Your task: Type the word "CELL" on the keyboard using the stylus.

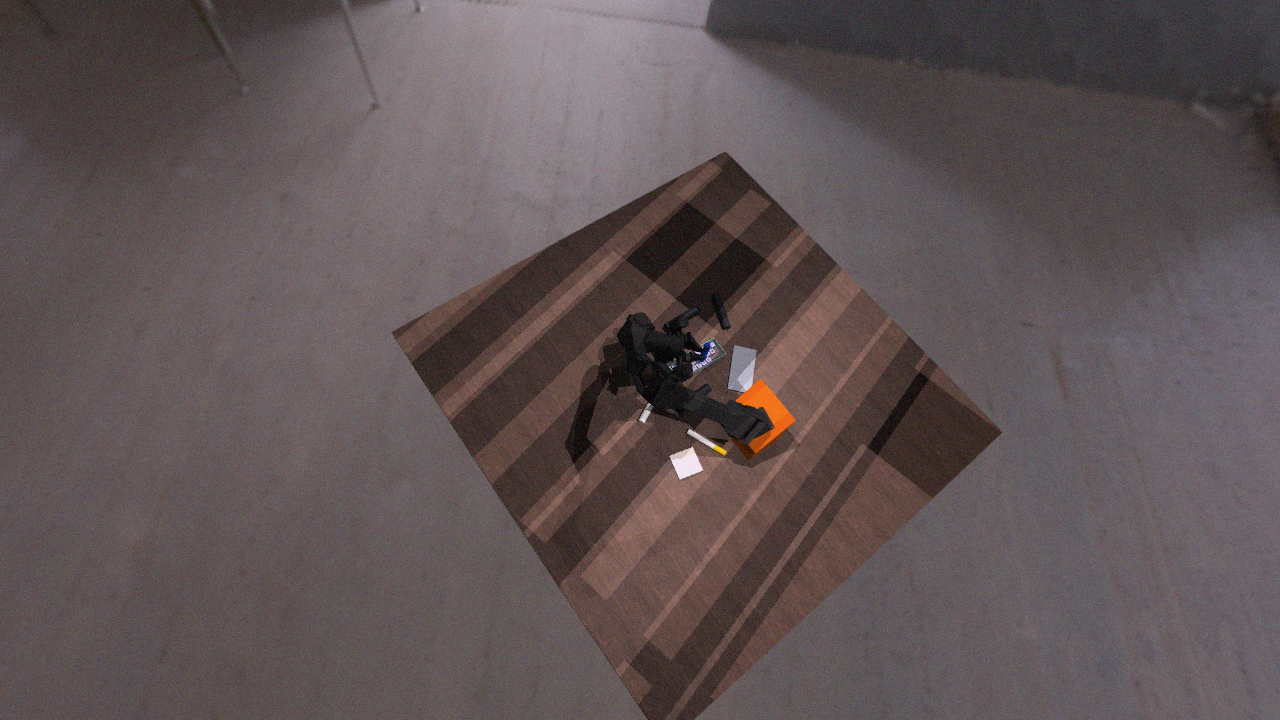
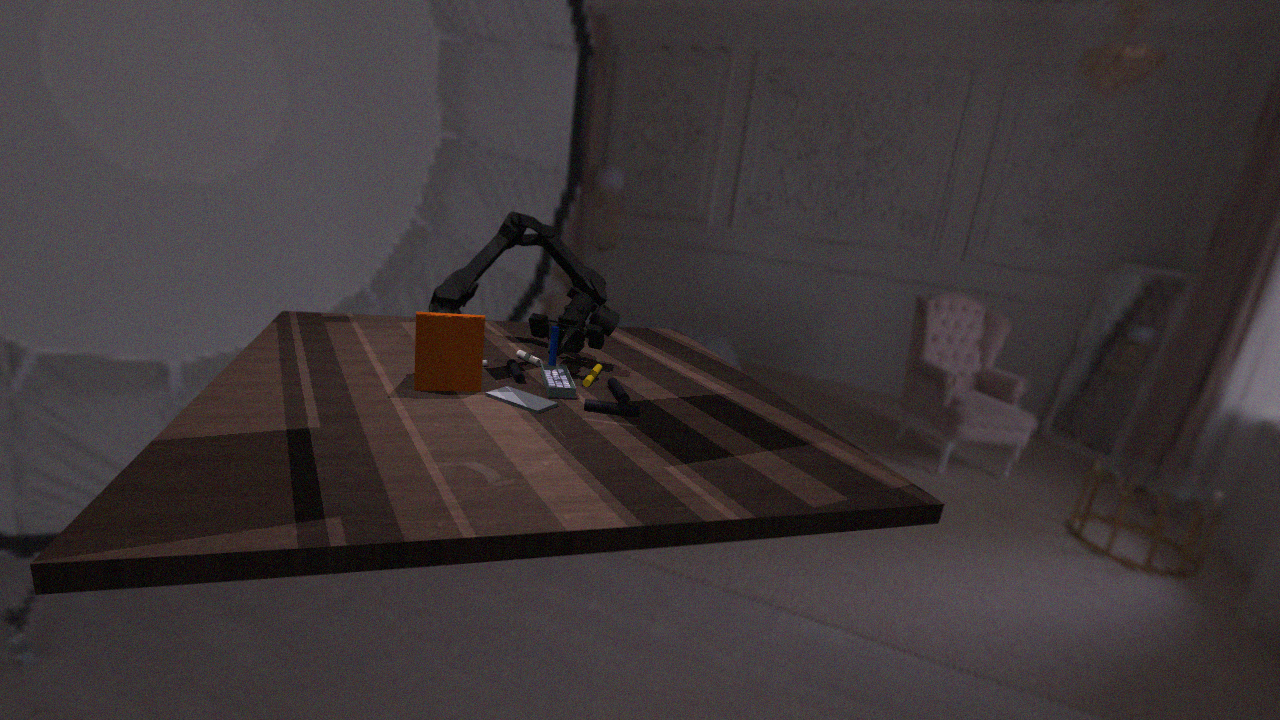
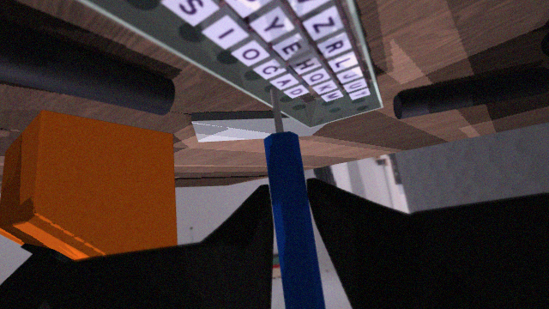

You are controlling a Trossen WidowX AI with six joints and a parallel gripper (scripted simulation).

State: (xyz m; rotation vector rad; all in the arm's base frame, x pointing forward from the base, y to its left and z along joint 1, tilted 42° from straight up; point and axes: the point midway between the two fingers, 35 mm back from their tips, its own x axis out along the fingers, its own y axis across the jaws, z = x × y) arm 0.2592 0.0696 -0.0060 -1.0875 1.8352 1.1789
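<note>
On the striped tabletop, our gripper pinches the stylus, narrowly closed, its tip beside the keyboard's A-and-C edge.

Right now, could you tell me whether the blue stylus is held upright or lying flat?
Upright, or close to it: the exterior view shows the blue stylus standing nearly vertical at the keyboard.
</note>
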